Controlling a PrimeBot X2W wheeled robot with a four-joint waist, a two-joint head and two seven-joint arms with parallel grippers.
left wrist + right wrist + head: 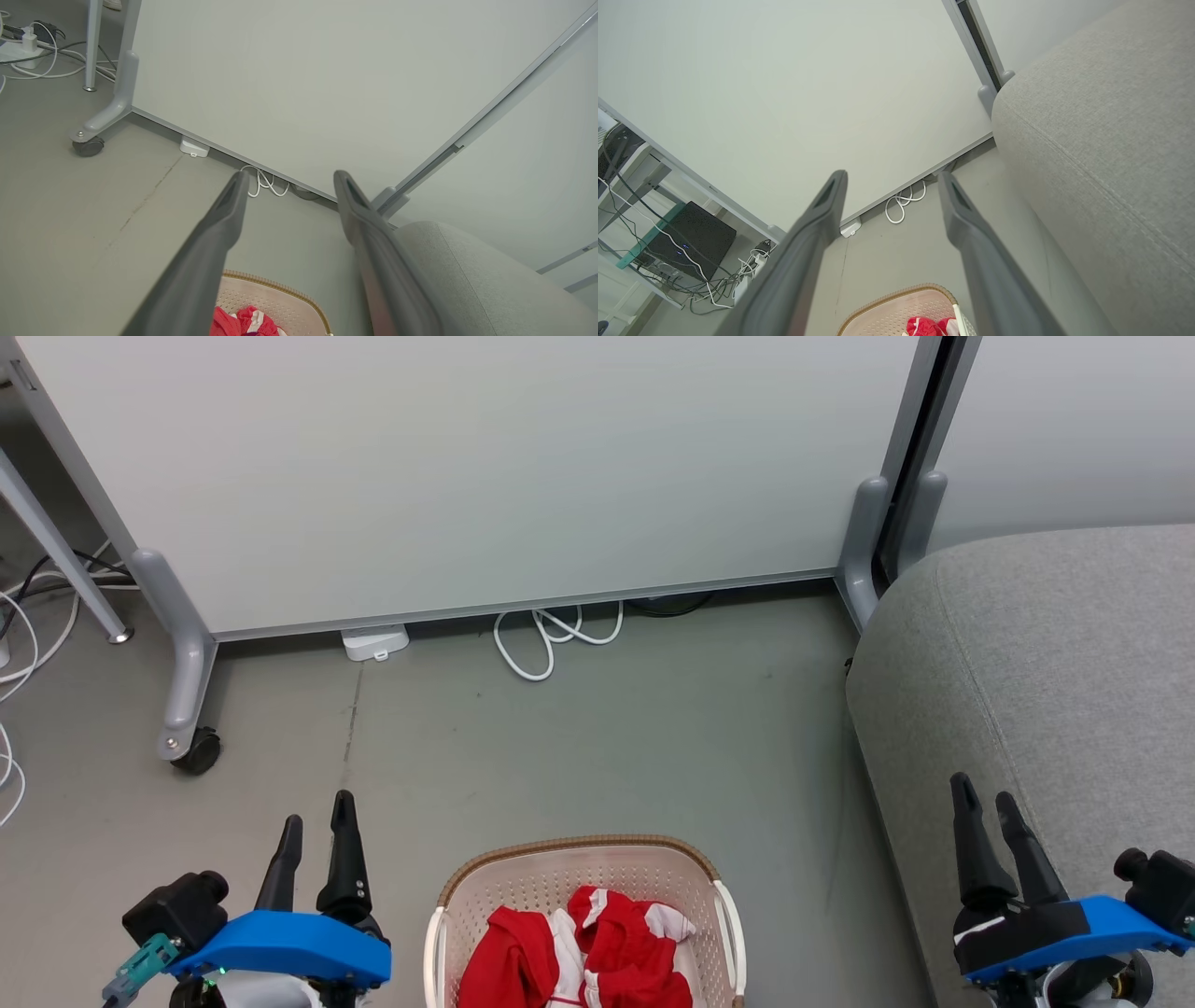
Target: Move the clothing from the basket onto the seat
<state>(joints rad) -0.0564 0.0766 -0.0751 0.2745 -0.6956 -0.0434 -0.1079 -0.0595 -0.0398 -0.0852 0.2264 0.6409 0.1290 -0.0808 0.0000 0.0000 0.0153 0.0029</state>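
Observation:
The cream basket (448,933) with its brown rim sits on the floor at the bottom centre of the head view, holding the crumpled red and white clothing (583,952). The basket's rim (275,287) and the red fabric (243,322) also peek into the left wrist view, and the basket (887,312) with the clothing (929,326) shows in the right wrist view. The grey sofa seat (1055,653) fills the right side. My left gripper (317,821) hovers open to the basket's left. My right gripper (985,798) hovers open over the sofa's front edge. Both are empty.
A pale grey partition panel (467,467) on castor feet (191,747) stands behind the basket. White cables (551,635) and a small white box (373,642) lie at its base. More cables (14,644) trail at the far left. Bare floor (607,747) stretches between panel and basket.

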